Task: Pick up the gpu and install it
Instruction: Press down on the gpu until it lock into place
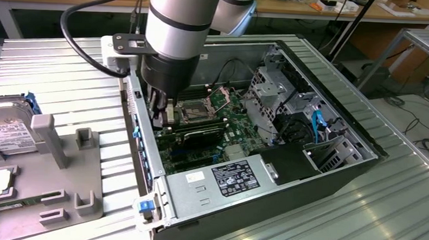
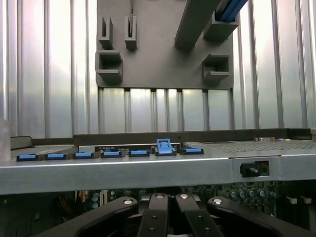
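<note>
The gpu (image 1: 198, 131), as far as it can be made out, is the dark narrow card standing on edge on the motherboard (image 1: 232, 126) at the centre of the exterior view, just below and right of the gripper (image 1: 159, 113). It is seen edge-on, so neither fan nor bracket shows.

Around it lies the biggest thing on the ribbed metal table (image 1: 58, 64): the computer case (image 1: 331, 103), laid on its side with the panel off so the board faces up and a card can be pressed straight down into a slot. The robot arm (image 1: 175, 26) comes in from the upper centre and drops vertically against the case's rear wall, which suits that downward push.

At lower left the grey holder tray (image 1: 67, 168) keeps parts upright in slots; a hard drive (image 1: 4, 130) stands at its left edge. The power supply (image 1: 230, 180) fills the case's near end.

The gripper is closed. In the wrist view its black linkages meet at bottom centre (image 2: 168, 217), but the fingertips are cut off, so whether they pinch the card's top edge is hidden. I judge they do not, though the card lies directly beneath them.

Above the linkages runs a row of blue tabs (image 2: 163, 147) on the rear wall, one raised.
</note>
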